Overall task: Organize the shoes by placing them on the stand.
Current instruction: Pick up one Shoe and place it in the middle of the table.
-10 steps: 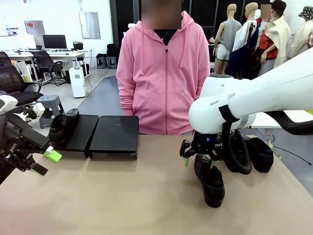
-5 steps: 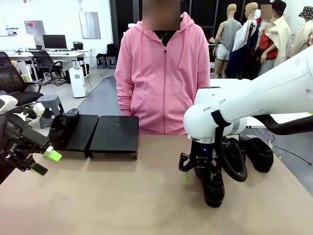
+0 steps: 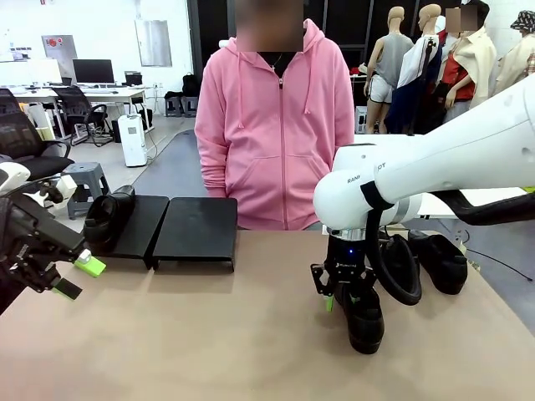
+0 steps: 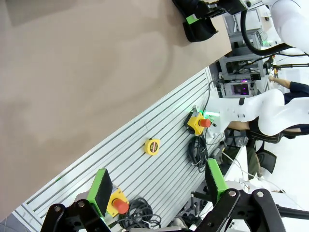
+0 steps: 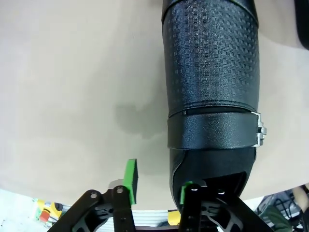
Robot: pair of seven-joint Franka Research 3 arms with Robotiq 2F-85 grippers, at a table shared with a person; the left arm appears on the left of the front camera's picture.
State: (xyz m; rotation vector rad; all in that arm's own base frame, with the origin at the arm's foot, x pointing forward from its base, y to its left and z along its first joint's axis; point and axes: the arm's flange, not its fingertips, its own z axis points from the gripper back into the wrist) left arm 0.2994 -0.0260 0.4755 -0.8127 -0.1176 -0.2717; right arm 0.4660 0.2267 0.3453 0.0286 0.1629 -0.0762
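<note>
One glossy black shoe (image 3: 361, 316) lies on the tan table right of the middle, heel toward me. My right gripper (image 3: 338, 294) is down at its heel end. In the right wrist view the shoe (image 5: 212, 82) has a strap and buckle, and my right gripper (image 5: 157, 186) straddles its side wall. One green pad (image 5: 130, 180) stands clear outside it, with a gap; the other finger is inside the opening. Another shoe (image 3: 109, 219) rests on the left end of the black stand (image 3: 197, 227). My left gripper (image 3: 77, 277) hovers open at the far left, holding nothing.
A person in a pink hoodie (image 3: 276, 125) stands at the far edge. Another shoe (image 3: 443, 261) lies at the back right, behind my right arm's cable. In the left wrist view the open left gripper (image 4: 158, 183) looks over the table's near edge at a yellow tape measure (image 4: 152, 146).
My right gripper has come down onto the shoe's heel end and its jaws have narrowed around the side wall. The left arm has not moved.
</note>
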